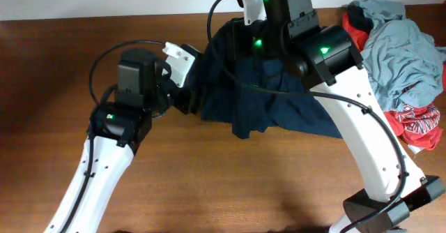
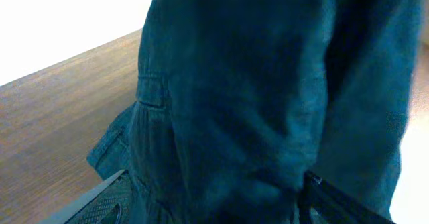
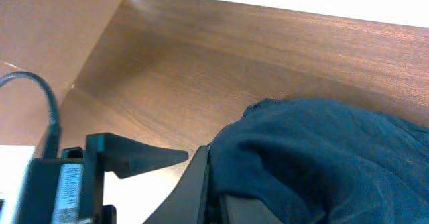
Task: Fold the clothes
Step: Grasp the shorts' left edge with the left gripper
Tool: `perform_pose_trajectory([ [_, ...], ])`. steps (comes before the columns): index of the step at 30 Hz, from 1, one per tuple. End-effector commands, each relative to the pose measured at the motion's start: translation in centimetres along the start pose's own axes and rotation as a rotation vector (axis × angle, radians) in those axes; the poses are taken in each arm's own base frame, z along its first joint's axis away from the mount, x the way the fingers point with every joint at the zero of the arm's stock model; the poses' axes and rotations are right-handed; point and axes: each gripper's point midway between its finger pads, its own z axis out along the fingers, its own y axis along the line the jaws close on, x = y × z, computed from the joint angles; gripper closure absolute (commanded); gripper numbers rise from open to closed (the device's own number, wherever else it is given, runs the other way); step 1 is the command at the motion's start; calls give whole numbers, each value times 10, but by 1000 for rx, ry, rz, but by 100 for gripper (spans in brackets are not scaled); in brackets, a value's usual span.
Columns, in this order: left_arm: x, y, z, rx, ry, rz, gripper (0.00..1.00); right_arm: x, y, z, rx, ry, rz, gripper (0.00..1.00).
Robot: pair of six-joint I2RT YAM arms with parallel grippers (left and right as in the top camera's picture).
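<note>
A dark navy garment (image 1: 265, 100) hangs bunched between my two grippers above the wooden table (image 1: 209, 177). My left gripper (image 1: 187, 97) is closing on its left edge. In the left wrist view the cloth (image 2: 234, 83) fills the frame and bunches between the fingers (image 2: 214, 204). My right gripper (image 1: 244, 38) holds the upper part near the table's back edge. In the right wrist view its fingers (image 3: 218, 190) are shut on a fold of the garment (image 3: 322, 157). The garment's lower hem rests on the table.
A pile of other clothes (image 1: 401, 58), grey-blue with red pieces (image 1: 418, 125), lies at the right back of the table. The right arm's white link (image 1: 369, 142) runs down the right side. Bare wood shows at the left and front.
</note>
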Motion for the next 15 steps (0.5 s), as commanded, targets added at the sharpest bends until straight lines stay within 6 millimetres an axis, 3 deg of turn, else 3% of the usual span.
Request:
perform_pose_trajectory([
  [1,2,9,6,-48,17,20,33,-10,11,-9,-25,-36,-8,96],
  [3,4,16,7,-83,28,17,69,-9,12,-9,-36,-32,-9,96],
  [5,5,20,7,-104,31,16,85,-9,13,-9,-42,-30,-9,96],
  [10,1,23,7,-124,17,20,99,-7,15,-9,-55,-21,-8,96],
  [15,-10,25,7,-135,-25,33,99,7,0,-9,22,30,-41,96],
])
